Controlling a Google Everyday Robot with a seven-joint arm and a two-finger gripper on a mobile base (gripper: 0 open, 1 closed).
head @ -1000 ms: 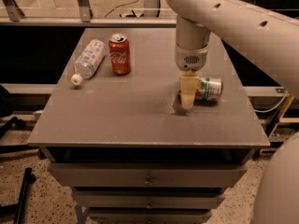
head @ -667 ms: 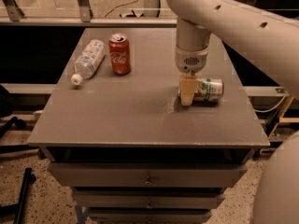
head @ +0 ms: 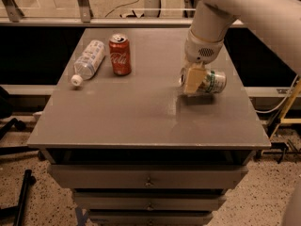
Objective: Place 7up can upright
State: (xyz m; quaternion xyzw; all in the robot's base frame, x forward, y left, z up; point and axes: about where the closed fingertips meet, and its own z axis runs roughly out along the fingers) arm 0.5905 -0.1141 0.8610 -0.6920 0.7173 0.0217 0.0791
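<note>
The 7up can (head: 214, 81), pale silver-green with green markings, lies on its side at the right of the grey table (head: 141, 117), its silver top pointing left. My gripper (head: 192, 80) comes down from above and is shut on the can's left end. One tan finger (head: 191, 82) shows in front of the can and the other is hidden behind it. The can hangs a little above the tabletop, with its shadow beneath it.
A red Coca-Cola can (head: 120, 54) stands upright at the back left. A clear plastic bottle (head: 88, 61) lies on its side to the left of it. The table has drawers (head: 148, 178) below its front edge. A yellow frame (head: 289, 108) stands to the right.
My gripper has risen a little, and the 7up can has come up off the tabletop with it, still on its side.
</note>
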